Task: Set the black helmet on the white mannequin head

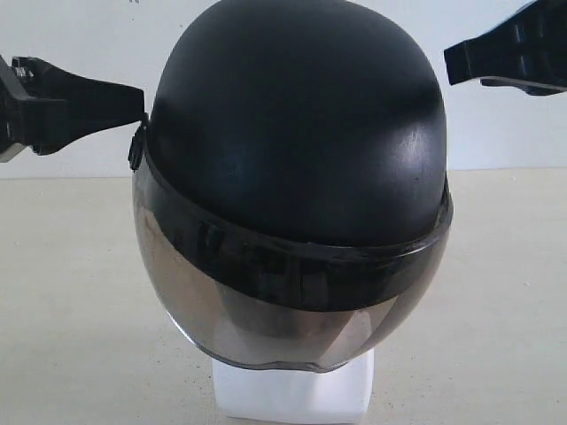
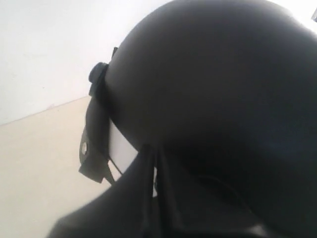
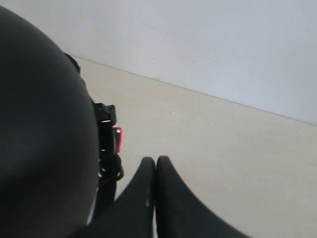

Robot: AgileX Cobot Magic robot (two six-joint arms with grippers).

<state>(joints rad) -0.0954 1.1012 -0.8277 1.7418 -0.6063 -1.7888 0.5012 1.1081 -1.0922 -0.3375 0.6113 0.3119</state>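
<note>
The black helmet [image 1: 297,124] sits over the white mannequin head, whose face is hidden behind the smoky visor [image 1: 266,314]; only its blocky white base [image 1: 292,397] shows below. My left gripper [image 1: 137,102] is shut, its tips against the helmet's side just above the visor pivot [image 1: 135,146]. In the left wrist view its closed fingers [image 2: 154,148] meet the helmet shell [image 2: 213,99]. My right gripper [image 1: 456,62] is shut and empty, hanging off the helmet's upper right without touching it. The right wrist view shows it [image 3: 155,161] beside the helmet [image 3: 39,139], near the red buckle [image 3: 117,140].
A pale beige tabletop [image 1: 71,301] spreads around the base, with a plain white wall [image 1: 80,35] behind it. A black strap [image 3: 106,171] hangs at the helmet's side close to my right fingers.
</note>
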